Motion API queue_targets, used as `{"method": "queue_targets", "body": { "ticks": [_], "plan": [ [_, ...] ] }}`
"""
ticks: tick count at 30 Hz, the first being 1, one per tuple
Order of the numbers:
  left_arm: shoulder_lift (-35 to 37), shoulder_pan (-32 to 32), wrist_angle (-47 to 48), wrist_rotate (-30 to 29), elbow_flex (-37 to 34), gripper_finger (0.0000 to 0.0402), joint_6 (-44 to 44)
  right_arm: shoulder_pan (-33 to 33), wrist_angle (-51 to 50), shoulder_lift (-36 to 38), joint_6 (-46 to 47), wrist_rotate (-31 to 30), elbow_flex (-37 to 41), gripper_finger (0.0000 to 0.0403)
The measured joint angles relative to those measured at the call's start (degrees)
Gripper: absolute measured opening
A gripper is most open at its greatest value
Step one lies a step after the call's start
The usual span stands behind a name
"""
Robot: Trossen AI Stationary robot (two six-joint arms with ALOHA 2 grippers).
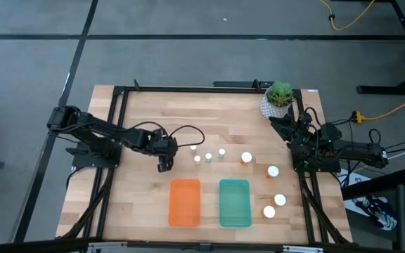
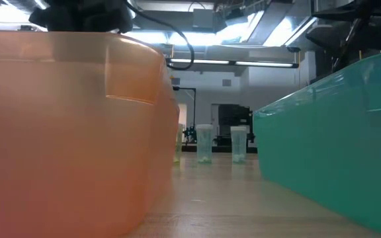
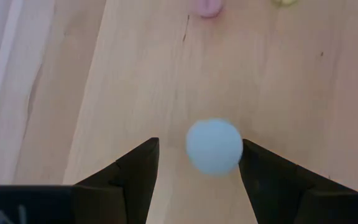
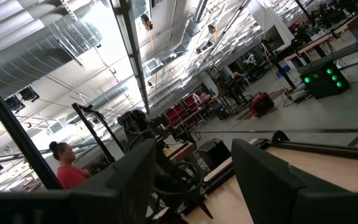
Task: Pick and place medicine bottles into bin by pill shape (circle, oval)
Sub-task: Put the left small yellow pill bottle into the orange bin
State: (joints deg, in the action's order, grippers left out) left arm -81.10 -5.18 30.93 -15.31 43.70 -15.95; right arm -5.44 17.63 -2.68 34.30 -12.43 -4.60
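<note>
My left gripper [image 3: 197,163] hangs fingers-down over the wooden table [image 1: 146,204], half open, so a tiny white-capped bottle [image 3: 214,146] sits between the fingers, ungripped, touching the right finger or nearly. The shallow orange plastic tray [image 1: 185,203] lies near. My right gripper [image 4: 191,168] waits open at the table edge.

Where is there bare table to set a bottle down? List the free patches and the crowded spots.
Free: the wood left of the orange tray, out to the table edge; the back strip between the left gripper and the plant. Crowded: the bottle row behind the trays, and right of the teal tray, where larger bottles stand.
</note>
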Motion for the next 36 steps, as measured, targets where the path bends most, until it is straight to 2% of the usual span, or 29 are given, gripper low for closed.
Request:
{"method": "queue_targets", "body": {
  "ticks": [10,20,26,30,36],
  "plan": [
    [-0.3,0.8,-1.0,3.5,0.0,0.0205,2.3,0.0,-0.1,0.0,0.0,0.0,0.0,0.0213],
    [-0.3,0.8,-1.1,4.1,0.0,0.0131,2.9,0.0,-0.4,0.0,0.0,0.0,0.0,0.0213],
    [-0.2,0.8,-1.8,2.6,0.1,0.0105,0.5,0.0,-0.5,0.0,0.0,0.0,0.0,0.0213],
    [0.1,0.5,-1.6,2.8,3.4,0.0103,-1.5,0.0,-2.0,0.0,0.0,0.0,0.0,0.0213],
    [0.4,-3.2,2.1,3.0,13.7,0.0102,-3.4,0.0,-4.1,0.0,1.5,0.0,0.0,0.0213]
  ]
}}
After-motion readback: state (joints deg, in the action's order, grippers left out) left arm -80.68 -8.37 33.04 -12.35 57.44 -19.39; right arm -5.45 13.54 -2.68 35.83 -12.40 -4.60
